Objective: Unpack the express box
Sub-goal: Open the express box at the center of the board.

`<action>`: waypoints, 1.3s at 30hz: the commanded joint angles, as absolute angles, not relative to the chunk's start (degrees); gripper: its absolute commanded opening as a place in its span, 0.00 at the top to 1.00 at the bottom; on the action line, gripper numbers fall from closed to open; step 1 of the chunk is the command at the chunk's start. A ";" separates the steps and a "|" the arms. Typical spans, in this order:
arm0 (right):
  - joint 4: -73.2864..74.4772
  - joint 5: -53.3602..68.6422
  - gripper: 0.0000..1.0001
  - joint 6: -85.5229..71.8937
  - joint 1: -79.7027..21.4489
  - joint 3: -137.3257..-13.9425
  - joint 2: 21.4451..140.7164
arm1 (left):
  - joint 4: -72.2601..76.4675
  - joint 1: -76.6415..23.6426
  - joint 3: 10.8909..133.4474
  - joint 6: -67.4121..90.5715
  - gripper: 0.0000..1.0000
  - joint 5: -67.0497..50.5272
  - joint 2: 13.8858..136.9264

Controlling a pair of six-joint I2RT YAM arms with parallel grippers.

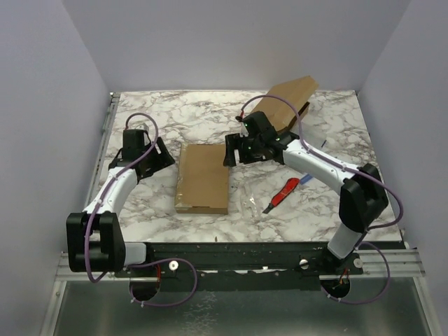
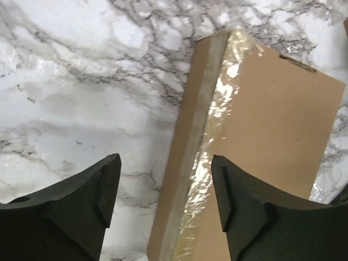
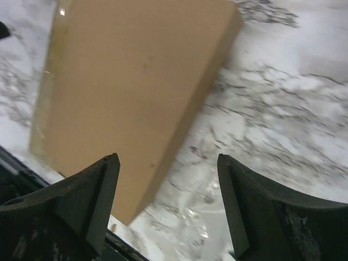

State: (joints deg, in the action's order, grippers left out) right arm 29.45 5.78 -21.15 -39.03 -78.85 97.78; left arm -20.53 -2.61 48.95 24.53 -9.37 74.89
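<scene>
The jaws of the left gripper [image 2: 166, 187] stand wide apart and hold nothing; the jaws of the right gripper [image 3: 168, 187] are likewise spread wide and empty. The express box [image 1: 203, 178] is a flat, rectangular carton of plain brown cardboard, lying closed near the centre of the white, grey-veined marble table [image 1: 175, 115]. A strip of glossy clear tape [image 2: 217, 119] runs along its left long edge and wraps over onto the side face. The left arm reaches forward from its base, with its gripper just beside the left side of the box, apart from it, fingers [image 2: 103, 190] pointing downward toward the table. The right arm bends inward across the table, placing its gripper above the upper right corner of the box. A second piece of brown cardboard [image 1: 288, 98] sits tilted at the far right corner of the table, behind the right arm. A red and black utility knife [image 1: 281, 195] lies on the table right of the box, under the right forearm. A crumpled scrap of clear plastic film [image 1: 250, 204] lies between the knife and the box.
</scene>
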 commanded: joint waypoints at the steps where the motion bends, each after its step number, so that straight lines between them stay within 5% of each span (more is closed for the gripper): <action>1: 18.21 16.73 0.19 -29.46 -39.22 -77.88 104.00 | -14.94 2.34 42.47 27.46 0.30 -21.87 74.95; 10: 17.10 12.91 0.23 -28.78 -38.61 -84.21 113.82 | 17.35 1.80 28.55 46.77 0.24 -37.92 75.93; 18: 25.87 3.88 0.28 -15.88 -37.99 -94.44 121.41 | 2.58 0.18 32.26 39.53 0.28 -26.84 74.97; 28: 25.14 4.51 0.32 -14.52 -37.27 -93.65 121.47 | 0.88 4.78 36.71 35.09 0.48 -27.65 79.20; 39: 24.70 5.84 0.33 -14.83 -37.24 -93.72 121.73 | 3.10 4.75 37.16 33.25 0.44 -28.19 83.11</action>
State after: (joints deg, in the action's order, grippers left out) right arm 22.85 6.09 -16.25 -37.50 -93.47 119.70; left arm 2.09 4.54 35.92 34.79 -28.03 81.43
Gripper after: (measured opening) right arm 0.673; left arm 0.571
